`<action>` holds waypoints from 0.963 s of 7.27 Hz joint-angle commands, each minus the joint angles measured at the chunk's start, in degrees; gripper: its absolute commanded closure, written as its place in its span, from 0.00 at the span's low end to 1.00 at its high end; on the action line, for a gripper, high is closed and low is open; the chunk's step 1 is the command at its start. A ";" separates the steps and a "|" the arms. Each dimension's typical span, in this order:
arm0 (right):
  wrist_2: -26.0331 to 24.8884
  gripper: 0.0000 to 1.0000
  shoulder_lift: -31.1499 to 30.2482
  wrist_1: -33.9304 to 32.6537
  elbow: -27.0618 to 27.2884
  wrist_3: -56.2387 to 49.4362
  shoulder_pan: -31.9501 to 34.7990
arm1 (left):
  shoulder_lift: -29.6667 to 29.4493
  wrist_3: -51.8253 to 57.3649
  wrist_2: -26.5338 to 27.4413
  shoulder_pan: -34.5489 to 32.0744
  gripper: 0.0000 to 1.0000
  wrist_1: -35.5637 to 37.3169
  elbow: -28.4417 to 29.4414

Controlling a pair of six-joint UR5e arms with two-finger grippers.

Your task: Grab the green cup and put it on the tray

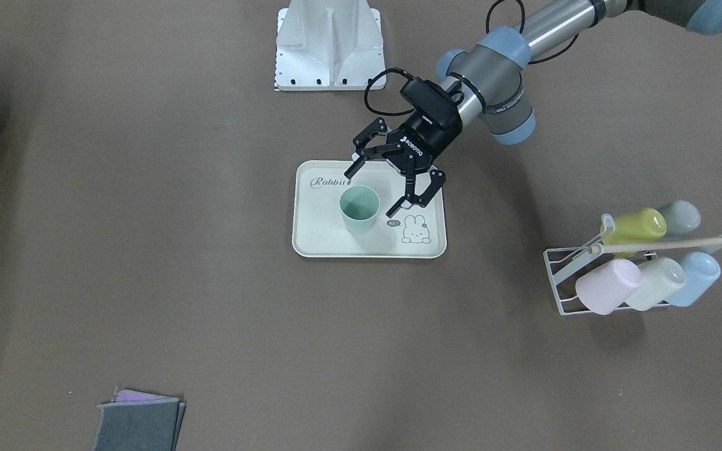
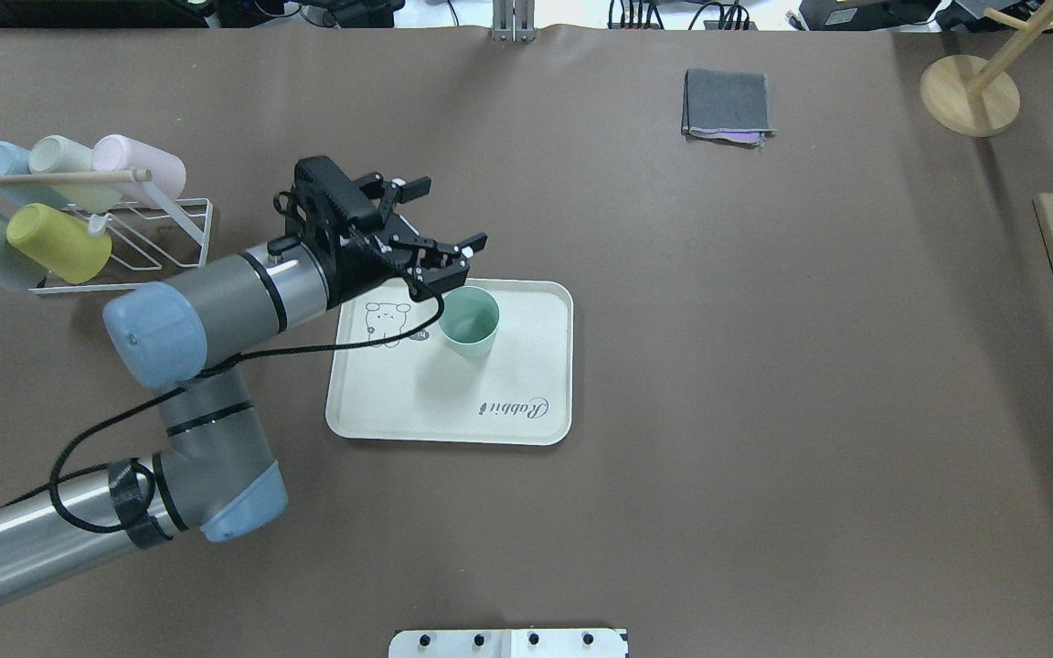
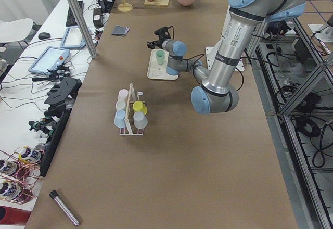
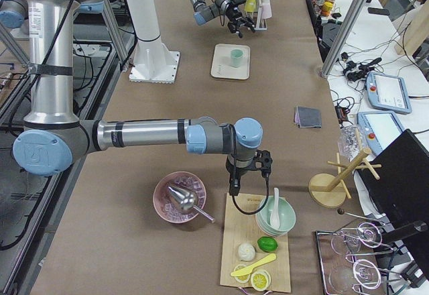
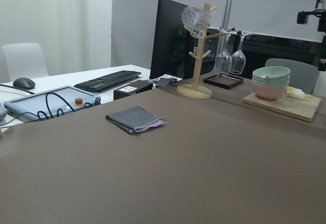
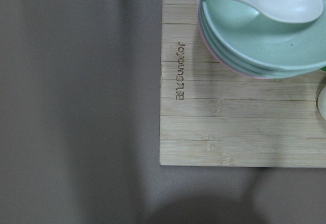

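The pale mint green cup (image 1: 359,210) stands upright on the cream "Rabbit" tray (image 1: 323,241), mouth up; it also shows in the overhead view (image 2: 469,320) on the tray (image 2: 453,411). My left gripper (image 1: 370,193) is open and empty, raised and tilted over the tray's edge, apart from the cup; in the overhead view it (image 2: 453,213) hangs just beyond the cup. My right gripper (image 4: 244,174) shows only in the exterior right view, over a wooden board (image 4: 258,241); it is open.
A white wire rack (image 1: 637,263) holds several cups lying down, among them a yellow-green one (image 1: 637,225). A folded grey cloth (image 2: 728,105) lies far off. The wooden board (image 6: 229,122) carries stacked bowls (image 6: 265,40). A pink bowl (image 4: 179,198) sits beside it.
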 commanded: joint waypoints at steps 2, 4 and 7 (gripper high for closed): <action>1.25 0.00 -0.21 -0.04 -0.09 0.01 0.09 | -2.82 0.00 -5.44 -20.83 0.02 46.93 -9.58; 1.35 0.00 0.05 0.05 0.00 -0.08 0.09 | -0.74 0.35 -24.46 -33.74 0.02 65.55 -11.36; 0.91 0.00 0.04 0.05 -0.26 0.44 0.09 | 15.91 25.72 -47.59 -51.46 0.02 70.15 -3.46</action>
